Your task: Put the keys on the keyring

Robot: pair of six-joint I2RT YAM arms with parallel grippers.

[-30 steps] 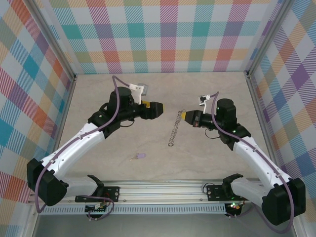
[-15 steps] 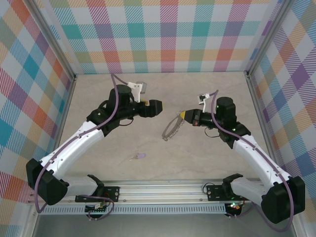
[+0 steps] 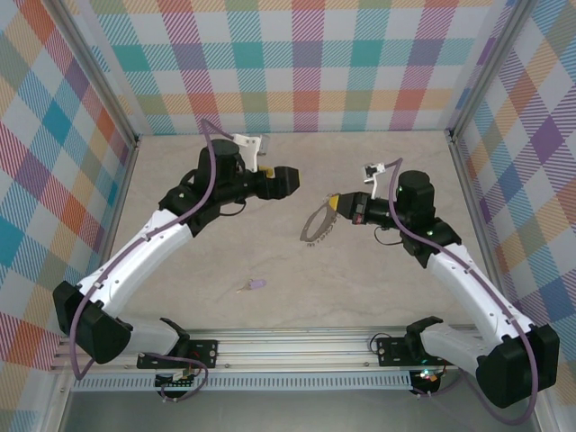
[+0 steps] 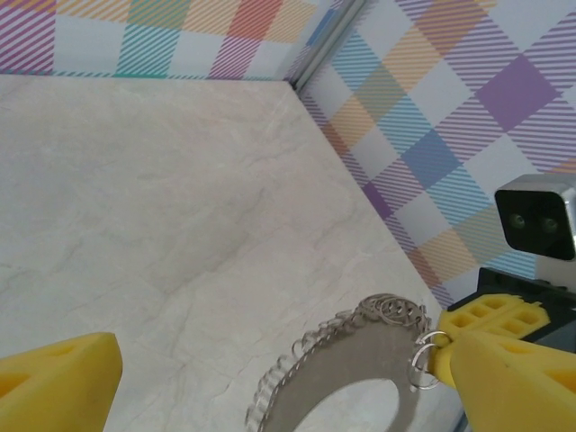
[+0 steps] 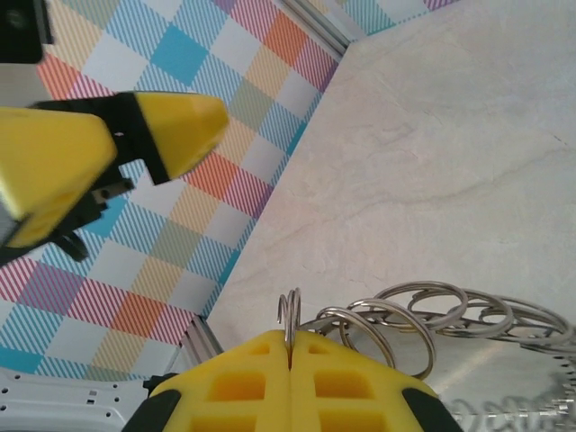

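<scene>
The keyring (image 3: pixel 316 226), a thin grey hoop fringed with small silvery loops, hangs tilted above the table. My right gripper (image 3: pixel 335 206) is shut on one small loop at its rim (image 5: pixel 290 315); the fingers (image 5: pixel 252 378) meet with that loop pinched between them. My left gripper (image 3: pixel 290 181) hovers open just left of and beyond the ring, not touching it. In the left wrist view its fingers (image 4: pixel 56 378) stand wide apart, with the keyring (image 4: pixel 378 364) ahead of them. The small lilac-headed key (image 3: pixel 255 285) lies on the table near the front, away from both grippers.
The marble-look tabletop (image 3: pixel 378 297) is walled by plaid panels on three sides. A metal rail (image 3: pixel 297 346) runs along the near edge, by the arm bases. The left gripper's yellow fingers (image 5: pixel 171 130) show at the right wrist view's upper left.
The ring has swung from hanging down edge-on, like a chain, to a raised, tilted pose. My left gripper has drifted a little toward the back wall. The key has not moved.
</scene>
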